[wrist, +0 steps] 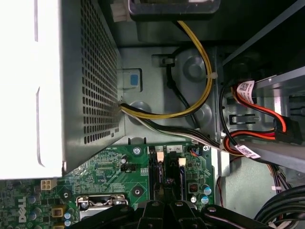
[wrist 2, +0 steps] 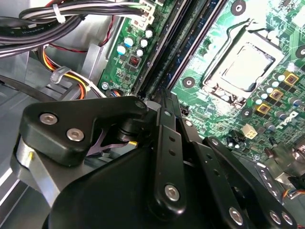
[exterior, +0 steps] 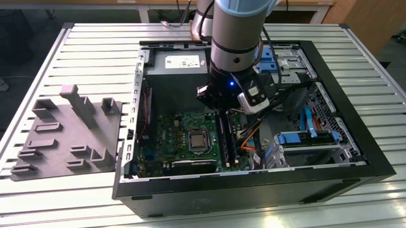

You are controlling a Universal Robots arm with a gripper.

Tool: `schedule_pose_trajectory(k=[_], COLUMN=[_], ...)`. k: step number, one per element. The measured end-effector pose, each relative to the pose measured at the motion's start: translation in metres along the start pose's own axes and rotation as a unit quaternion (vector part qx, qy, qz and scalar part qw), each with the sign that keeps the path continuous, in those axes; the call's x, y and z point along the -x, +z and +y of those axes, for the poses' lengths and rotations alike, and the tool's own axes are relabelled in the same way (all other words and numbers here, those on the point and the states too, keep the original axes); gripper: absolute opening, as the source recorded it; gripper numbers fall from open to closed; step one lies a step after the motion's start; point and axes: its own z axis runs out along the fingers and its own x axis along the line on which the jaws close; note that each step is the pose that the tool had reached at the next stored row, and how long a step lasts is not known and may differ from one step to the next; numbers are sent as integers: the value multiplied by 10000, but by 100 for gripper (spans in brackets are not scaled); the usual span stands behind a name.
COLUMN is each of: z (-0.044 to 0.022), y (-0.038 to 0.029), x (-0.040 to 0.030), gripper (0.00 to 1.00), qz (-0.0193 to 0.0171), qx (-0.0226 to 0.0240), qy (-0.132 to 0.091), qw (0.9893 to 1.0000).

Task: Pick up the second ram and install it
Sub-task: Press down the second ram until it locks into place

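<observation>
My gripper is down inside the open computer case, over the far end of the memory slots on the green motherboard. Its fingers stand shut, tips together, in the second wrist view and the first wrist view. A long dark strip that I take for the second ram runs straight out from the fingertips along its slot, and another dark stick lies beside it. The fingertips don't pinch the ram; whether they rest on its end is hidden.
The silver processor socket sits beside the slots. The power supply fills the case's far corner, with cable bundles close to the arm. Blue drive bays stand at the exterior view's right. A grey tray lies outside the case.
</observation>
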Motion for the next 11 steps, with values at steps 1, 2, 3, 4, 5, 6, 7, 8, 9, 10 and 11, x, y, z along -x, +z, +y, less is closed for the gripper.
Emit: schedule_pose_trajectory(k=[1, 2, 3, 4, 5, 6, 7, 8, 9, 10, 11], z=[0, 0, 0, 0, -1, -1, -1, -1, -1, 0, 0], y=[6, 11, 17, 24, 29, 31, 32, 32, 34, 39, 47], x=[0, -1, -1, -1, -2, -2, -1, -1, -1, -1, -1], gripper=[11, 11, 11, 11, 11, 11, 11, 11, 11, 11, 11], qz=[0, 1, 1, 1, 1, 1, 2, 2, 1, 1, 1], qx=[3, 7, 11, 16, 18, 20, 19, 19, 20, 21, 22], qy=[0, 0, 1, 1, 1, 1, 1, 1, 1, 1, 1], qw=[10000, 10000, 10000, 10000, 10000, 10000, 10000, 10000, 10000, 10000, 10000])
